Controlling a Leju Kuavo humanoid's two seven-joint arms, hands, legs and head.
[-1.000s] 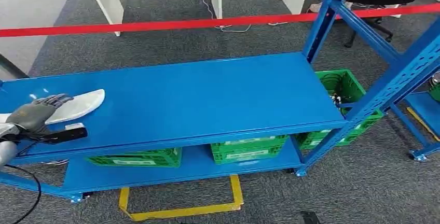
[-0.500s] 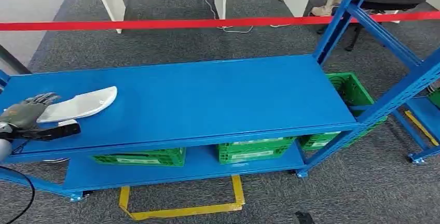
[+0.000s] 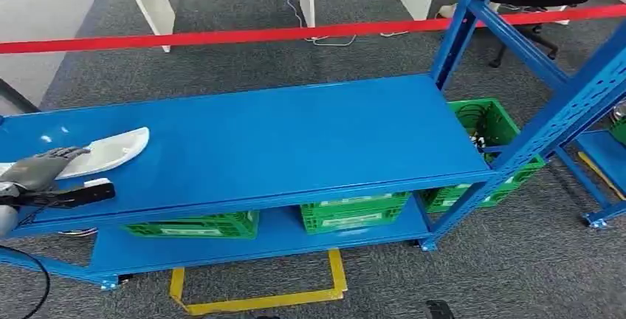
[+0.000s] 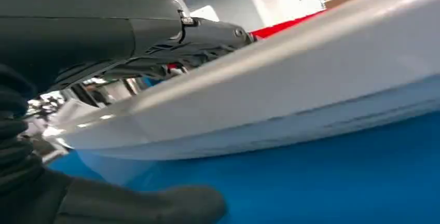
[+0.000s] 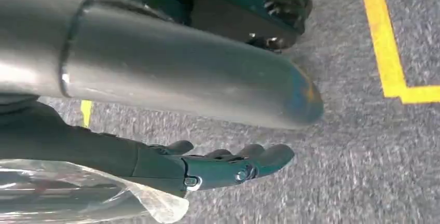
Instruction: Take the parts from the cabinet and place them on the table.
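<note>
You see the left hand (image 3: pixel 37 168) open around the long curved white plastic part (image 3: pixel 111 151) flat on the blue metal shelf (image 3: pixel 295 142), ready to close on it, while your right hand (image 5: pixel 218 164) hangs loosely uncurled, carrying nothing.

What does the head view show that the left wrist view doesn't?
Head view alone: the whole blue metal shelf top, green plastic crates on the lower shelf and yellow floor tape. Left wrist view alone: a close look at the part's underside edge against the blue surface. Both: the left hand on the curved white panel part and the red barrier tape.
</note>
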